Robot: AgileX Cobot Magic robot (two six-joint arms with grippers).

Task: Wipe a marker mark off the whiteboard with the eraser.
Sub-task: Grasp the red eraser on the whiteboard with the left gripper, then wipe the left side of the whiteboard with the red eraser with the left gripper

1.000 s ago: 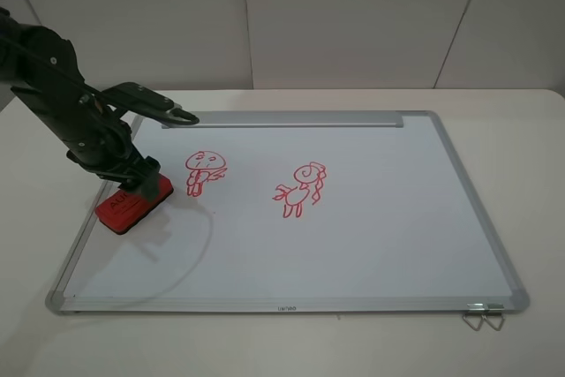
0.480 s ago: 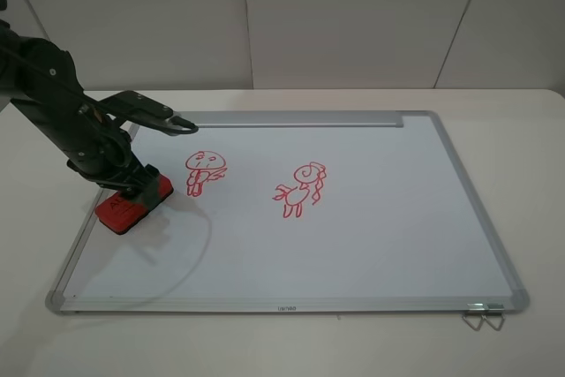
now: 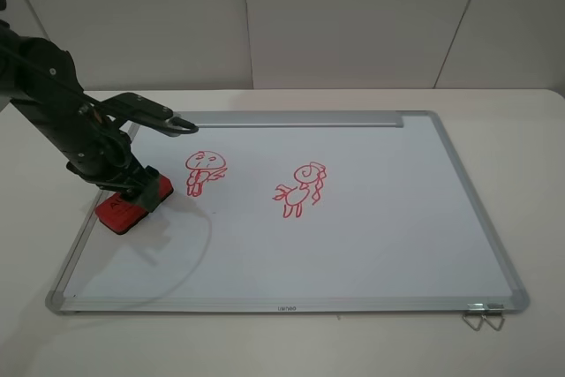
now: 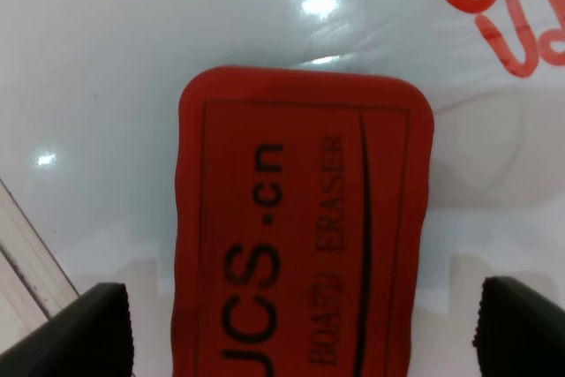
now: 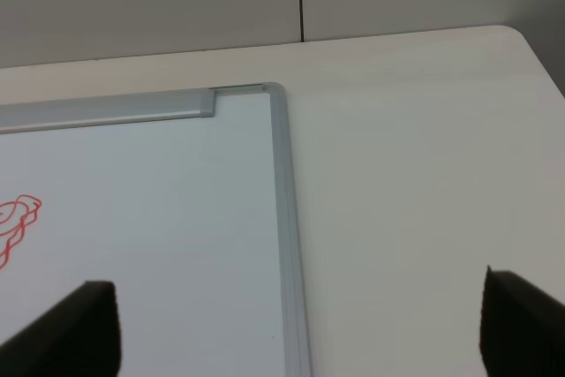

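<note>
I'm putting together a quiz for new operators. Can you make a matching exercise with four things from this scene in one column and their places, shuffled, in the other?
1 eraser
2 mushroom-cap doodle
3 curly-head doodle
4 metal clips

A around the middle of the whiteboard
B at its near right corner
C by its left frame
D just right of the eraser

Pairs: 1-C, 2-D, 3-A, 4-B

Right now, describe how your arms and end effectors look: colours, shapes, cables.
The left arm is matte black, built of chunky rounded segments, with what looks like a thin black cable looping at its side. The left end effector has two black fingertips with ridged inner edges. The right end effector shows matching black tips; its arm is out of view.
</note>
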